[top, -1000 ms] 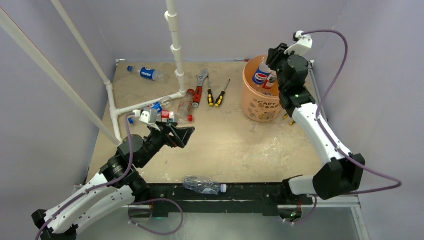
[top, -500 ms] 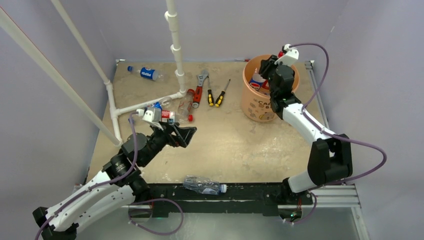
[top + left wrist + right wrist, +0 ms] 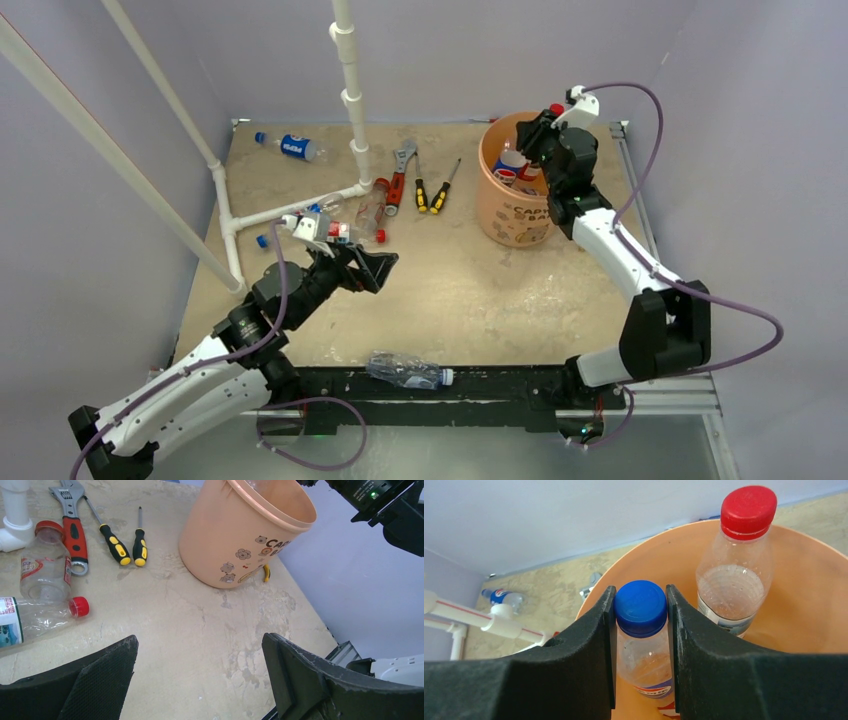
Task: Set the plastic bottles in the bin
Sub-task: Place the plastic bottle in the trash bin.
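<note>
**Item 1. Bin** (image 3: 515, 215). An orange bucket standing upright, mouth open. It is the reference point for every entry below.

**Item 2. Right gripper** (image 3: 640, 611). It is directly over the bin's mouth and points nearly level across it. Its pads are pinched on the cap and neck of the blue-capped bottle (image 3: 644, 665). The bottle hangs upright with its body already below the rim, probably so that letting go drops it straight in without catching the edge. It has not been let go.

**Item 3. Red-capped bottle** (image 3: 734, 580). It stands inside the bin, just beside the held bottle and apart from it. It counts as delivered.

**Item 4. Left gripper** (image 3: 199, 647). It is well away from the bin on the left-arm side, well above the table. Its jaws are spread wide with nothing between them, and it looks ready for the next pick.

**Item 5. Cluster of bottles** (image 3: 345, 230). They lie on their sides beyond the tools from the bin, against the foot of the pipe frame (image 3: 350, 100). The count is unclear.

**Item 6. Pepsi-labelled bottle** (image 3: 290, 146). It lies farthest from the bin, past the pipe frame.

**Item 7. Clear bottle** (image 3: 408, 370). It lies well apart from the bin, towards the arm bases.

**Item 8. Wrench** (image 3: 400, 175) and **screwdrivers** (image 3: 435, 190). They lie between the bin and the cluster and are not meant for the bin.

**Status.** The task is judged partly done, with several bottles outstanding.
</note>
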{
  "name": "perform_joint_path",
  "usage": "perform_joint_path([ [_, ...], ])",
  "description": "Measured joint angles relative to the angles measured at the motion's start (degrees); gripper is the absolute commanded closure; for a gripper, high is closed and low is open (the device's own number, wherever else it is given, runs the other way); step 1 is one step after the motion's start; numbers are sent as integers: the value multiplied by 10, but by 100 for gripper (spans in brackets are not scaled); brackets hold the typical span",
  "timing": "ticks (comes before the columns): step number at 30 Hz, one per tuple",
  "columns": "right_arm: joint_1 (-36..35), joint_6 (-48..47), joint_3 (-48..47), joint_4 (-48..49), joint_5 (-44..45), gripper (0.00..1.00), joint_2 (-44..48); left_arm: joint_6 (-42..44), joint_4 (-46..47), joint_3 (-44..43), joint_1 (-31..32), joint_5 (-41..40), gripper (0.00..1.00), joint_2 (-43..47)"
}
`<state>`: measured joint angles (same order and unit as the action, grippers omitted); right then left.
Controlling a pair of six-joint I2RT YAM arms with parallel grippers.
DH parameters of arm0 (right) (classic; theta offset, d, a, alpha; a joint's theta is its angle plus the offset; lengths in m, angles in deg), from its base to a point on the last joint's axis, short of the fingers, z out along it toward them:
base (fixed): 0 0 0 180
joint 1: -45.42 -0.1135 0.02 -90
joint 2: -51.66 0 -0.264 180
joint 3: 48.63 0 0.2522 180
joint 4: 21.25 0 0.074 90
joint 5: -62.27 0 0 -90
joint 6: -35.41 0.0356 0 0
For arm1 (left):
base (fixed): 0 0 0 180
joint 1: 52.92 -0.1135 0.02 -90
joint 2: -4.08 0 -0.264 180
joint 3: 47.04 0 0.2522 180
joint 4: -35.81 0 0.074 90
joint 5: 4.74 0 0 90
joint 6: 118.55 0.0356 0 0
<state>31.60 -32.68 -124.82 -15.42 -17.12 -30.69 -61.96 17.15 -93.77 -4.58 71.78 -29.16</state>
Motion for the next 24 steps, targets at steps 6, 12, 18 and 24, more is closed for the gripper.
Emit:
perform_joint_path([
  [6,0,18,-8,-20,-23,100,13,0,9,0,0,3,6,-5],
  [12,0,11,-25,-38,-24,100,21,0,9,0,0,3,6,-4],
  [18,0,-8,-5,-44,6,100,17,-1,9,0,0,5,7,-2],
  [24,0,3,30,4,19,50,16,-6,5,0,0,7,7,-2],
])
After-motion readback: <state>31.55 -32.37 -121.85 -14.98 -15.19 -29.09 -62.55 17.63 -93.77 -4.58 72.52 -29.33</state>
